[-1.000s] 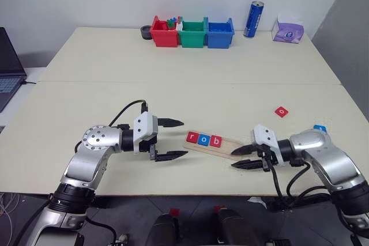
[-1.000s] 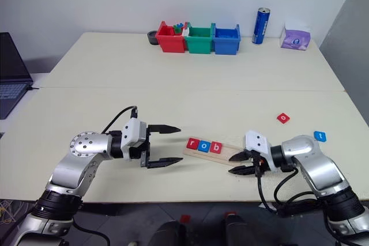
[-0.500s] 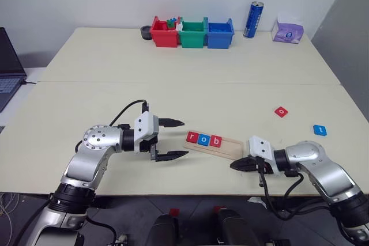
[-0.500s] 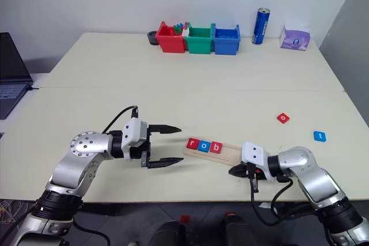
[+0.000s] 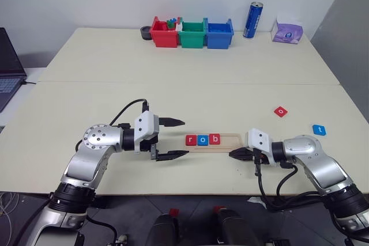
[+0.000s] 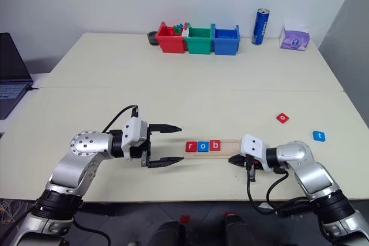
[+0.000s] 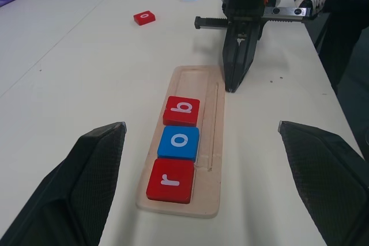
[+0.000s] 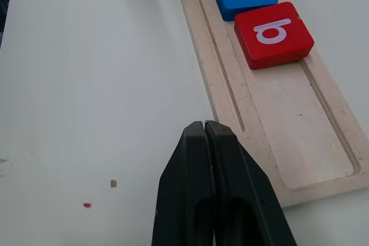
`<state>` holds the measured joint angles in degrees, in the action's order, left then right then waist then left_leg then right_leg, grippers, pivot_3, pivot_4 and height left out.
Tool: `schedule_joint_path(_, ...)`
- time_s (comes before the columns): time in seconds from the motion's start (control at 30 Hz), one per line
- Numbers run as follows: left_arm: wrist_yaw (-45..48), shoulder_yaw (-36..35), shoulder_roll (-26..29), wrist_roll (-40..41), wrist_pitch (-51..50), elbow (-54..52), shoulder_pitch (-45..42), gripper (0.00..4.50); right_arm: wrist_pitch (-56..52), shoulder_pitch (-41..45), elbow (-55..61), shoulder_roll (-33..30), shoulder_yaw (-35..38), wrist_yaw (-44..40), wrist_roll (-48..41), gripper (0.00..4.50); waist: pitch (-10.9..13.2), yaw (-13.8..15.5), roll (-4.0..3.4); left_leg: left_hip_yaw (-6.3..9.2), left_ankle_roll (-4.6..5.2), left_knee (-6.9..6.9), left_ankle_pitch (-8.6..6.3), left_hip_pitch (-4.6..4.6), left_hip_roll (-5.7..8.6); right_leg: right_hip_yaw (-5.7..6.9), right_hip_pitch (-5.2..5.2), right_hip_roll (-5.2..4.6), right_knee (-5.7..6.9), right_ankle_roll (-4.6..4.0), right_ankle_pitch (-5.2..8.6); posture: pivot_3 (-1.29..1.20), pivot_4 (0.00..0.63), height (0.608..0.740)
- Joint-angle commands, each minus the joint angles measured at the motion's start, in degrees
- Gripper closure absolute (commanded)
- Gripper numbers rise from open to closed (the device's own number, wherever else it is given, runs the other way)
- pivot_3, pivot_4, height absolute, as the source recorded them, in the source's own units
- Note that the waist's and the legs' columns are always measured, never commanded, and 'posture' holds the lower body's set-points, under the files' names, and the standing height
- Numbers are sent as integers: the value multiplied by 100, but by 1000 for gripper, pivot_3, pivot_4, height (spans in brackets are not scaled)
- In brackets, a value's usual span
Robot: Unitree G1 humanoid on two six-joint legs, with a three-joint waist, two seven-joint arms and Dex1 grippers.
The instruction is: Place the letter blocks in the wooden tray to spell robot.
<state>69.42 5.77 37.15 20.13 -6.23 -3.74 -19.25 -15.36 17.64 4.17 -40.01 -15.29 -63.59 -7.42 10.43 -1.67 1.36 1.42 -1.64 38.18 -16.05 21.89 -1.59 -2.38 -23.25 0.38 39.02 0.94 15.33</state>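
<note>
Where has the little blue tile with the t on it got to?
In the head views the blue t tile lies loose on the table's right side, beside the red o tile, beyond the right pincer.

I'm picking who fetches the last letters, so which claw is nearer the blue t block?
Right. The right claw, shut, sits at the wooden tray's empty end, on the blue t block's side. The left claw, open, sits beyond the tray's other end.

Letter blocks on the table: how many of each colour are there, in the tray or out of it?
Red: 3, the r and b in the wooden tray, plus a loose o on the table.
Blue: 2, the o in the tray and a loose t.
Total: 5 letter blocks, 3 in the tray and 2 outside it.
</note>
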Motion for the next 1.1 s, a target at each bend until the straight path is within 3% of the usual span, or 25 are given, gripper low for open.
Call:
schedule_joint_path(0.03, 7, -61, -3, 55, 31, -96, -98, 0, -12, 79, -54, -67, 63, 24, 75, 4430, 0, 1, 0, 0, 0, 0, 0, 0, 0, 0, 0, 0, 0, 0, 0, 0, 150, 740)
schedule_joint_path(0.23, 11, -62, -2, 45, 36, -57, -130, 0, -381, 60, 295, -204, 143, -354, -347, 4430, 0, 2, 0, 1, 0, 0, 0, 1, -1, 0, 0, 0, 0, 0, 0, 0, 150, 740)
schedule_joint_path(0.43, 11, -92, 22, 40, 60, -30, -124, 0, -1574, 475, 836, -174, 391, -558, -1228, 4271, 0, -19, 0, 6, 0, -1, 0, 0, -3, -2, -1, 1, 1, 0, 0, 0, 150, 740)
schedule_joint_path(0.53, 13, -97, 21, 32, 81, 11, -142, 0, -1691, 952, 560, 171, 379, -219, -1205, 3570, 0, -21, 0, 6, 0, 0, 0, -2, -3, -2, -1, 4, 2, -4, -2, 0, 150, 740)
schedule_joint_path(0.77, 17, -103, 33, 20, 137, 53, -136, 0, -984, 1462, -397, 698, 109, 74, -631, 1027, 0, 25, 0, 3, 0, -1, 0, 12, -5, 5, -3, -4, -3, -5, -3, 0, 150, 740)
schedule_joint_path(0.9, 9, -129, 68, 33, 121, 5, -102, 0, -546, 1598, -842, 896, 11, 222, -331, 32, 0, 8, 0, 3, 0, -4, 0, 15, -5, 3, -10, -12, -3, -5, -3, 0, 150, 740)
schedule_joint_path(0.97, -1, -139, 85, 42, 106, -46, -66, 0, -396, 1638, -1010, 984, -16, 246, -247, 107, 0, 4, 0, 3, 0, -4, 0, 13, -4, 3, -10, -13, -2, -5, -3, 0, 150, 740)
schedule_joint_path(1.1, -20, -169, 122, 58, 75, -137, 2, 0, -289, 1719, -1217, 1144, 10, 235, -236, 1231, 0, -1, 0, 2, 0, -5, -1, 10, -5, 5, -10, -9, 1, -6, -3, 0, 150, 740)
